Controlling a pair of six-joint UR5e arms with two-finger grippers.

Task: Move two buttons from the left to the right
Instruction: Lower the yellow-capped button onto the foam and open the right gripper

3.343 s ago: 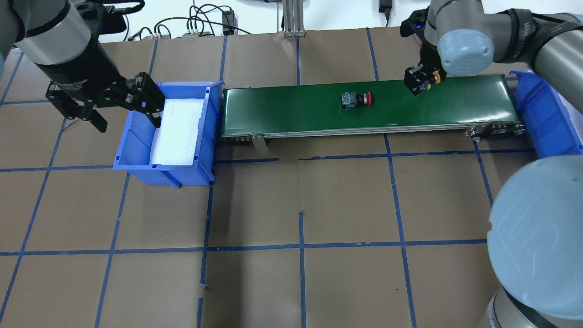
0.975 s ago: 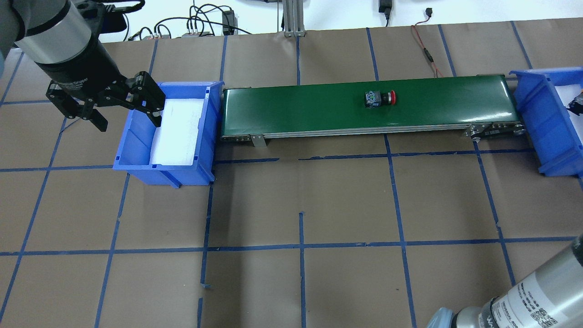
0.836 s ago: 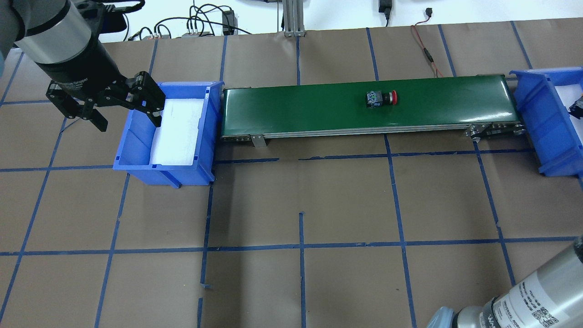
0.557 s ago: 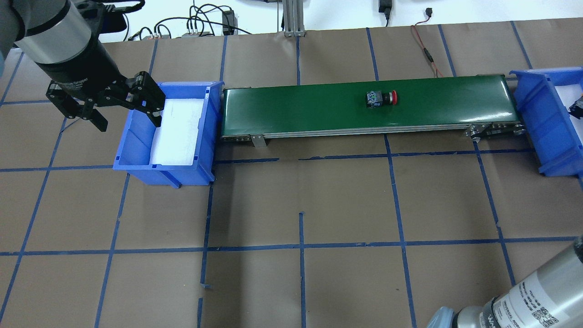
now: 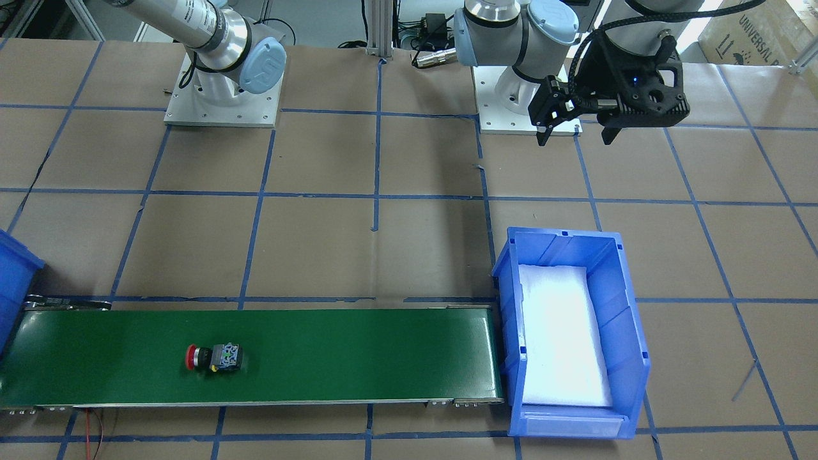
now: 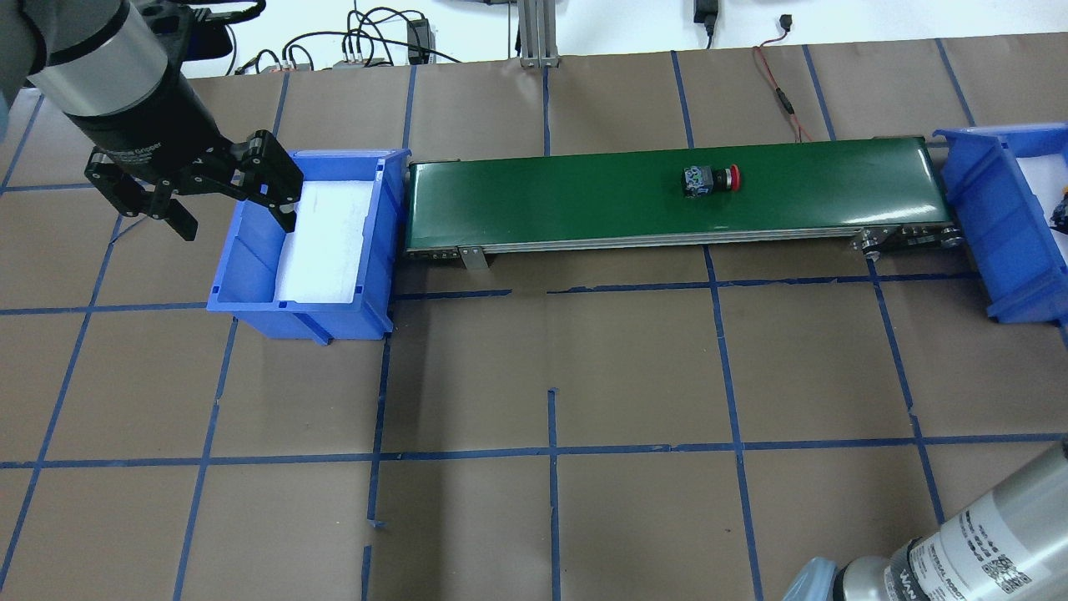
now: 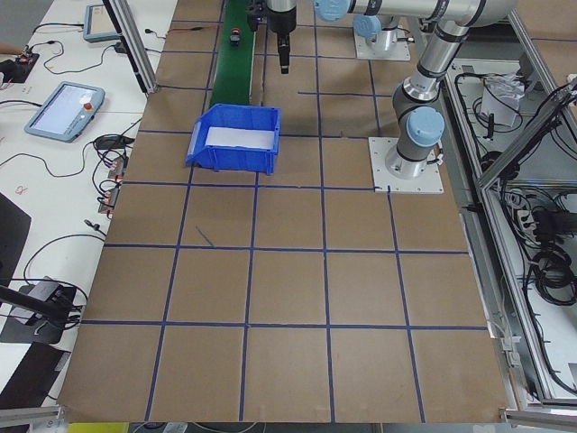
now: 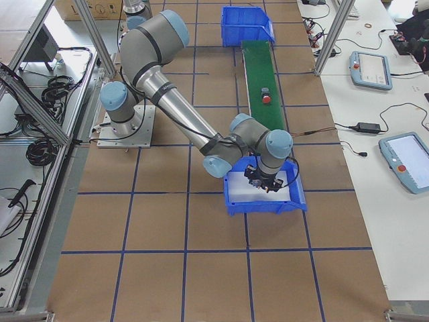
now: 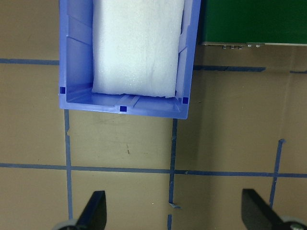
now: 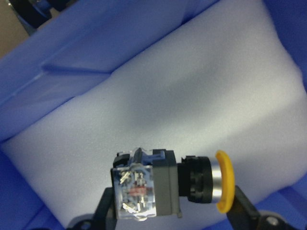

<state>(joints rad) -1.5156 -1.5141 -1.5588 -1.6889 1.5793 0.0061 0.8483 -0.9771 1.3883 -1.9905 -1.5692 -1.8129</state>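
Observation:
The red button (image 6: 712, 179) lies on its side on the green conveyor belt (image 6: 542, 200), right of the middle, also seen from the front (image 5: 215, 357). The yellow button (image 10: 168, 184) sits between the fingers of my right gripper (image 10: 172, 213), which is shut on it just above the white foam in the right blue bin (image 6: 972, 192). Only the edge of that gripper (image 6: 1061, 215) shows in the overhead view. My left gripper (image 6: 238, 227) hangs open and empty over the table on the near side of the left blue bin (image 6: 250, 305), whose foam pad is bare.
The belt runs between the two bins. Cables and a red wire (image 6: 776, 83) lie along the table's far edge. My right forearm (image 6: 959, 551) crosses the near right corner. Tablets (image 8: 372, 70) rest on a side bench.
The red button has ridden rightward on the belt. My right gripper carried the yellow button off the belt into the right bin and sank a little lower. The left arm stayed still.

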